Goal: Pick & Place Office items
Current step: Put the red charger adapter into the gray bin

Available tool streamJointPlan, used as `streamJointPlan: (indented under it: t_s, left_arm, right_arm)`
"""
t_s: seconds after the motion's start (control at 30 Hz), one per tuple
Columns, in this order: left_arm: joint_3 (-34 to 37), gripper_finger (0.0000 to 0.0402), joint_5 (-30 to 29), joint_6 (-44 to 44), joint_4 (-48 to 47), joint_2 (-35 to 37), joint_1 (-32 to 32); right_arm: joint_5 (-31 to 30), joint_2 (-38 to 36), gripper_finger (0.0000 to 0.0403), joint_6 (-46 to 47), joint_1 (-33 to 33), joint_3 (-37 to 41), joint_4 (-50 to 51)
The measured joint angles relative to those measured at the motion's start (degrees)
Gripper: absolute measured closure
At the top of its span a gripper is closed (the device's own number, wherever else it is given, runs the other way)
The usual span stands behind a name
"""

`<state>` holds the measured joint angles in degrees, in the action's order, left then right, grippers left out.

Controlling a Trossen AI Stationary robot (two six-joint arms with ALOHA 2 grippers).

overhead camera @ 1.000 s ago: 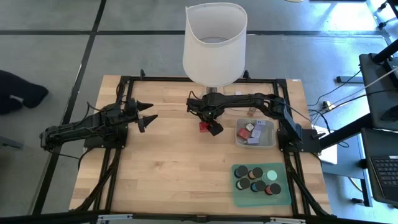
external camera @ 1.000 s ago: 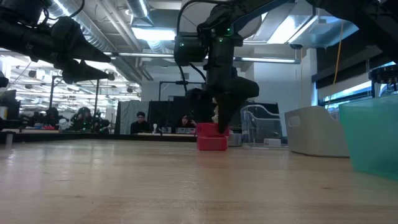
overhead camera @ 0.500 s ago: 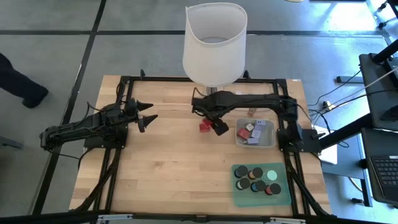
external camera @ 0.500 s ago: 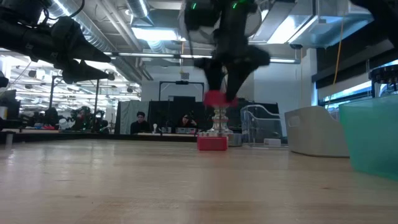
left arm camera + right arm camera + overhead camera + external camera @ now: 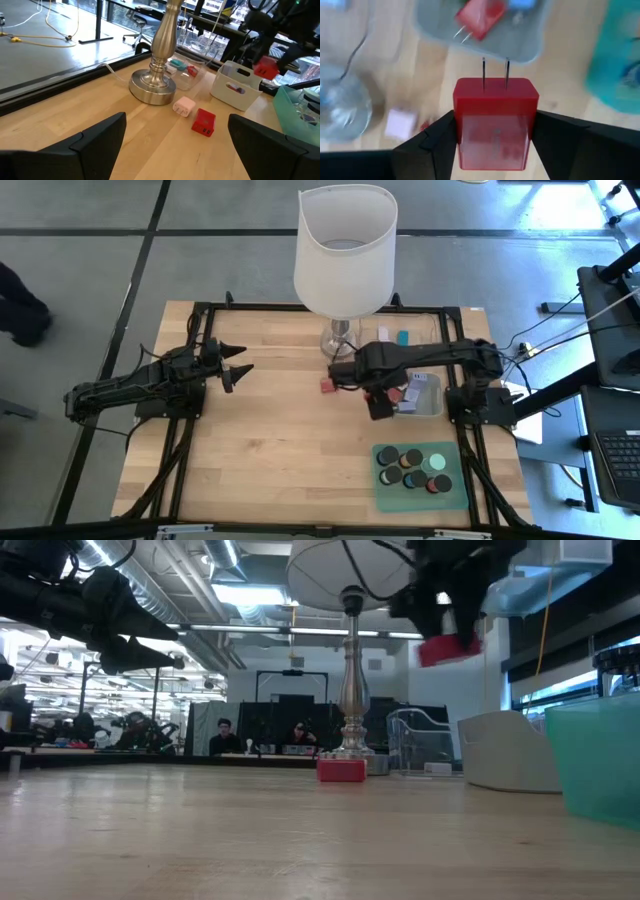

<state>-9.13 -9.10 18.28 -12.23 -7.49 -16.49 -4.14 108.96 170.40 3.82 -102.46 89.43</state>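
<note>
My right gripper (image 5: 495,132) is shut on a red plug block (image 5: 495,120) with two metal prongs, high above the table (image 5: 447,648), over the left rim of the grey tray (image 5: 415,393). A second red block (image 5: 327,385) lies flat on the table by the lamp base, with a pink block (image 5: 183,106) next to it. The tray holds another red block (image 5: 480,17) and some small pieces. Black cylinders and a mint-green disc (image 5: 436,460) sit on the green mat (image 5: 380,490). My left gripper (image 5: 240,370) hovers open over the table's left part. My right gripper pinches the red plug block by its two opposite side faces (image 5: 462,125), one finger (image 5: 432,140) on each side. The fingers come from above, pointing down. The block is lifted clear, prongs (image 5: 495,72) pointing sideways toward the tray.
The lamp with its white shade (image 5: 345,245) stands at the far middle, its metal base (image 5: 152,87) on the table. A clear tray (image 5: 400,335) sits beyond the grey one. Bare wood (image 5: 280,450) spreads over the table's middle and near left.
My right gripper has lifted one red block from beside the other red block near the lamp base. It has carried it up and toward the table's right, as far as the grey tray's left rim. The second red block stayed where it was.
</note>
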Motion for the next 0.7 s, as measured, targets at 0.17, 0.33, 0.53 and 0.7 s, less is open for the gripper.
streamJointPlan:
  t_s: [0.17, 0.33, 0.53, 0.7]
  left_arm:
    - [0.0, 0.0054, 0.0, 0.0, -0.01, 0.0, 0.0]
    - [0.0, 0.0054, 0.0, -0.02, 0.0, -0.09, 0.0]
    - [0.0, 0.0054, 0.0, 0.0, 0.0, -0.09, 0.0]
    - [0.0, 0.0054, 0.0, -0.01, -0.02, -0.09, 0.0]
  right_arm:
    - [2.92, -2.8, 0.0173, 6.7, 1.21, 5.58, 0.1]
    - [6.72, -6.99, 0.0179, 7.68, 1.26, 12.0, 0.63]
    - [2.57, -10.99, 0.0185, 7.67, 0.33, 19.13, 0.42]
    - [-1.08, -11.18, 0.0168, 4.57, -1.35, 24.87, -3.8]
